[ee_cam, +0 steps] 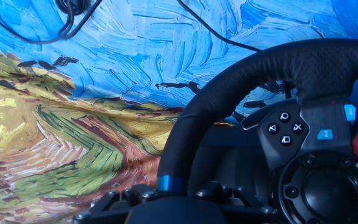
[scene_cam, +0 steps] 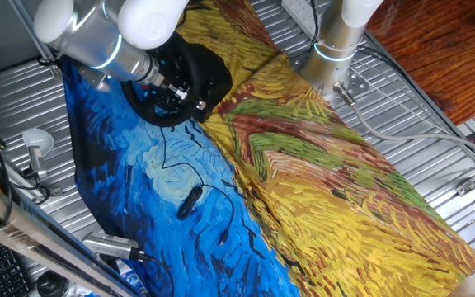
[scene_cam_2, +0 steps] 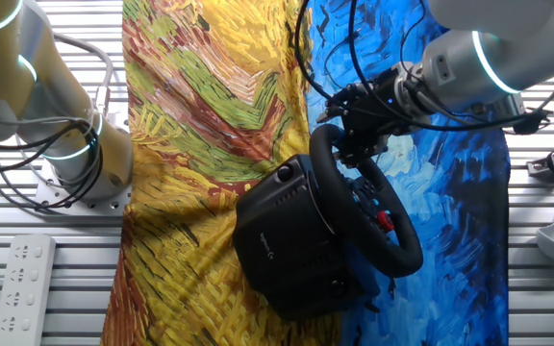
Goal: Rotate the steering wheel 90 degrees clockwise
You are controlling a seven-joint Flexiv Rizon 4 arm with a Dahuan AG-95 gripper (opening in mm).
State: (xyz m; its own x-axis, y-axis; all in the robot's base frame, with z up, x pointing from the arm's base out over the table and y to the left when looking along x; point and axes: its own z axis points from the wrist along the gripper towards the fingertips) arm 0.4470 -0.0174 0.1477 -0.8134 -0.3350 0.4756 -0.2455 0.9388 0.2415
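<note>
Hand view: steering wheel [ee_cam: 229,93] rim filled the right part of the frame.
Tool [scene_cam_2: 354,130]: at the rim's top; grip state cannot be told.

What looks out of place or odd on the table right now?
Nothing looks damaged or spilled. The one untidy thing is a small black device lying on the blue part of the cloth, its thin cable trailing loose toward the steering wheel.

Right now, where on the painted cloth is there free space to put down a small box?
The yellow part of the cloth between the steering wheel and the far corner lies bare. The blue strip is crowded: the small black oval device with its thin cable lies there, and the gripper works at the wheel rim.
</note>
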